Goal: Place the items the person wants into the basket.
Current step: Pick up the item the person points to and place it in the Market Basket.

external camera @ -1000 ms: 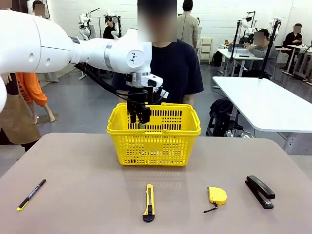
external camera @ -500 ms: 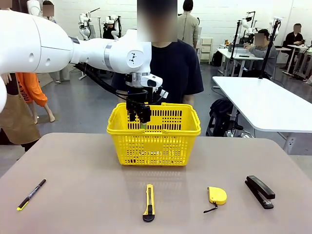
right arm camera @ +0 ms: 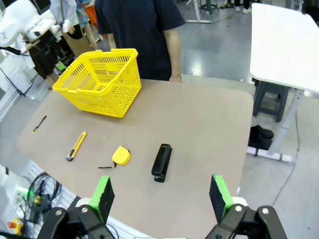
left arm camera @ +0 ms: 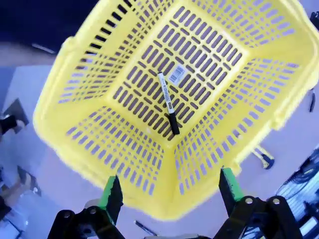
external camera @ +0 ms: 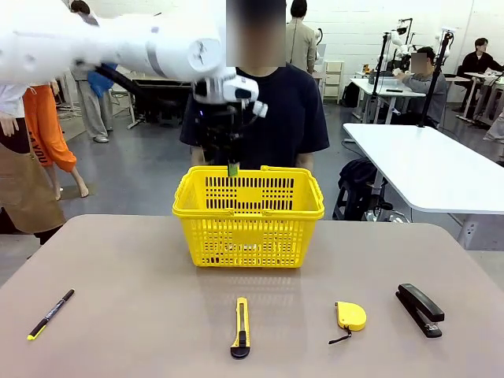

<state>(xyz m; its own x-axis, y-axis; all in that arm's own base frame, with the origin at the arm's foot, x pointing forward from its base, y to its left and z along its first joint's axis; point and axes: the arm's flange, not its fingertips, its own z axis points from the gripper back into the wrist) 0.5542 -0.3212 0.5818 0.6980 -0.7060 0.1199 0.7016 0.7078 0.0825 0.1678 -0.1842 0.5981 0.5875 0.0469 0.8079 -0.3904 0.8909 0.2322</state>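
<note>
We judge the step in hand to be clearing away from the drop: the marker [left arm camera: 168, 102] already lies flat on the floor of the yellow basket [external camera: 248, 236], slanted beside a white label. The left gripper [left arm camera: 169, 186] hovers over the basket's mouth with its jaws spread wide and nothing between them. To do this well, we would lift straight up so that neither finger catches the rim or a folded handle and the basket does not shift. The tape measure [external camera: 350, 316] and the stapler [external camera: 420, 309] lie on the table [external camera: 142, 260] toward the right arm, so it seems the better reach. The left arm comes in high from the left with its wrist pointing down, though motion blur probably hides its exact tilt. The right gripper [right arm camera: 162, 195] hangs high above the table, parted and empty.
</note>
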